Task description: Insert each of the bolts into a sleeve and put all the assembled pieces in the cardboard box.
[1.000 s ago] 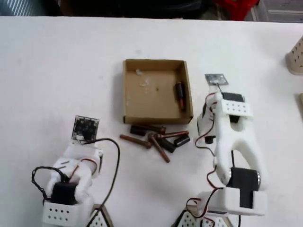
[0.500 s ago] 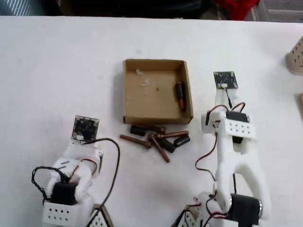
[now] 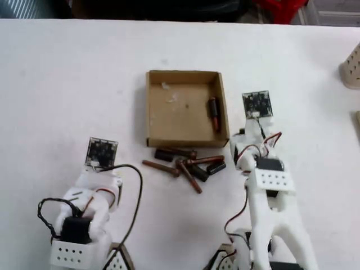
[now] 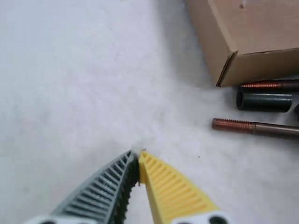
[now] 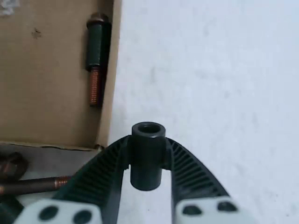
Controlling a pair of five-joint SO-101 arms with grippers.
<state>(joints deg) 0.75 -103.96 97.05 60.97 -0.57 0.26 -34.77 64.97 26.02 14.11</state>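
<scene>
The black sleeve [image 5: 147, 156] I'm after is pinched upright in the right claw [image 5: 147, 143], bore up, both fingers pressed against its sides. It hangs over bare table [image 3: 84, 73] just right of the near right corner of the cardboard box [image 3: 169, 140].

Inside the box, one assembled piece [image 3: 214, 113] lies against the right wall, its bolt already through its sleeve. Just near of the box is the loose pile: a copper bolt [image 3: 160, 167] on its left side, a bare sleeve [image 3: 165, 154] close to the box wall and another sleeve [image 3: 215, 167] at the right end, with more bolts crossed between them.

Over the last second the right arm has folded back toward the near edge. Its wrist swung slightly right, then came back left and nearer, so the held sleeve now sits beside the box's near right corner. The pile, the box and the piece inside have not shifted.

The left claw [image 4: 138, 158] is pressed together on nothing, low over the table left of the box corner, and that arm has stayed parked near left.

I read this as the sleeve being presented for mating. A bolt must be picked up next, and most of the task is still ahead.
</scene>
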